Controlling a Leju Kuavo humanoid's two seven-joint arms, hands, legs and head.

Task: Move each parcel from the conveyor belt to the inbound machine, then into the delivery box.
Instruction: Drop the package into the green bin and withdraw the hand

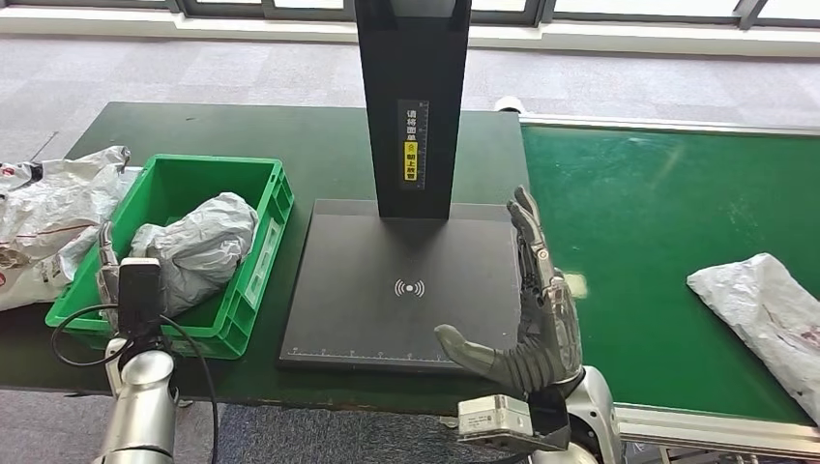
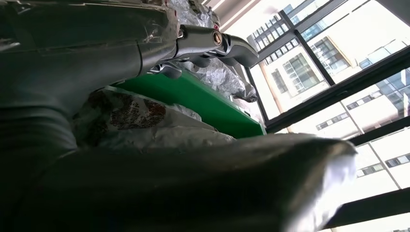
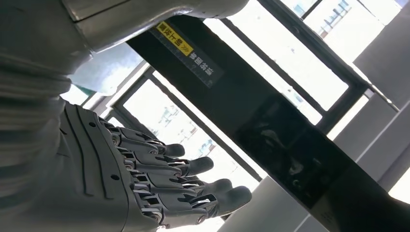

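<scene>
Fingers [image 1: 530,253] of the robot's right hand [image 1: 535,324] stand straight and spread, thumb held apart, gripping nothing, poised over the near right corner of the inbound machine's dark scanning plate [image 1: 387,290]. The flat, upright pose reads as a hand between jobs, likely ready to swing toward the next parcel [image 1: 769,314], which lies well off to the outer side of those fingers on the green conveyor belt [image 1: 648,222] and runs out of the head view at its edge. Beyond the fingertips the machine's black column [image 1: 414,97] rises from the back of the plate, its top cut off, its yellow label too small to read.

On the other side, the left hand [image 1: 116,275] sits low at the near rim of the green delivery box [image 1: 256,275], just beside a grey parcel [image 1: 198,246] that already rests inside, apparently where parcels finish. Whether its fingers are around that parcel or apart from it cannot be told: the wrist camera hides them from above, and the left wrist view, pressed close against crinkled wrapping, shows metal fingers [image 2: 217,46] lying over the plastic without making the grip clear. Farther out past the box, more bagged parcels [image 1: 58,208] lie heaped on the desk [image 1: 290,135], partly cut off.
</scene>
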